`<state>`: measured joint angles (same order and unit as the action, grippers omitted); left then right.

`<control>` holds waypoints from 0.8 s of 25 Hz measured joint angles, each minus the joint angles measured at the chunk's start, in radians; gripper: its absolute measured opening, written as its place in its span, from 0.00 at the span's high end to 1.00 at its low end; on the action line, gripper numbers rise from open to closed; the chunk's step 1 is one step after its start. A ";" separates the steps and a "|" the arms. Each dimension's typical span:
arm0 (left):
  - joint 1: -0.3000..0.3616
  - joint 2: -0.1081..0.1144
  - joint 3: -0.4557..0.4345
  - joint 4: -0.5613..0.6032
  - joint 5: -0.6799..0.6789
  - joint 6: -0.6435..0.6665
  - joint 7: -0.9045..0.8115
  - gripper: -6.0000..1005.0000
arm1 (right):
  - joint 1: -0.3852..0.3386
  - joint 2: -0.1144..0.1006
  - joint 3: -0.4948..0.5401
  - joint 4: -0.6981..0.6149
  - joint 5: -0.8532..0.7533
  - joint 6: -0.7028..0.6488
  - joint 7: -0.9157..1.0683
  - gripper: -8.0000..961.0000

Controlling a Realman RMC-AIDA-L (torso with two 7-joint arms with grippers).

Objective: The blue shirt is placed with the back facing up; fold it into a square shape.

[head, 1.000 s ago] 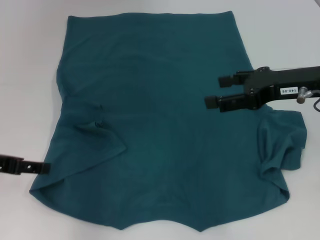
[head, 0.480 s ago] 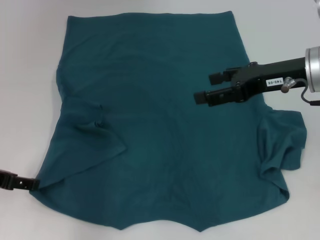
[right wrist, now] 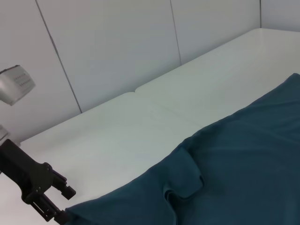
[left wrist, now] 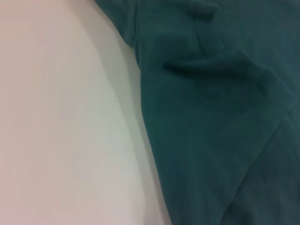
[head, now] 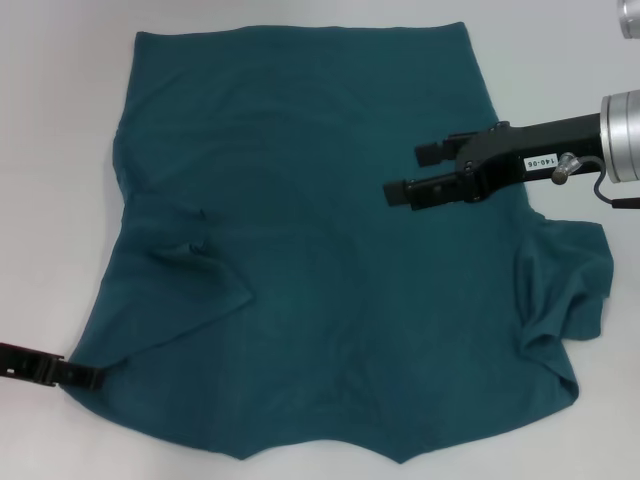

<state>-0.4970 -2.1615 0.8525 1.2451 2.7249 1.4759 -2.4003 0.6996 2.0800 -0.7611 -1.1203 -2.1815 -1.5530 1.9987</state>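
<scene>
So the white tabletop has bare room all around the blue shirt spread flat on it, the right tool hangs over the shirt's right side with fingers apart, and the left tool is at the lower-left shoulder, can't tell its grip.

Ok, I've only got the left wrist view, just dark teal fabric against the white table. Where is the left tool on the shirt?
Observer: The left tool is at the near left corner of the dark teal-blue knit T-shirt, right at its edge.
Operator: And the right tool?
Observer: The right tool is over the shirt's right side, jaws open, holding nothing.
Operator: Sleeves?
Observer: The left sleeve lies folded in onto the body; the right sleeve sticks out, bunched.
</scene>
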 joint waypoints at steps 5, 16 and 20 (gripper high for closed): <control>-0.001 0.000 0.010 -0.001 0.016 -0.005 -0.010 0.13 | 0.000 0.000 -0.001 0.002 0.000 0.000 0.000 0.05; -0.029 0.005 0.005 -0.054 0.014 -0.006 -0.015 0.31 | -0.003 0.001 -0.001 0.002 0.000 0.001 -0.001 0.05; -0.043 0.008 0.002 -0.077 0.018 -0.006 -0.015 0.60 | -0.004 0.002 -0.003 0.002 0.000 0.001 -0.001 0.05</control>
<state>-0.5396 -2.1538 0.8550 1.1681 2.7429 1.4694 -2.4153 0.6953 2.0818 -0.7643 -1.1182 -2.1812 -1.5523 1.9972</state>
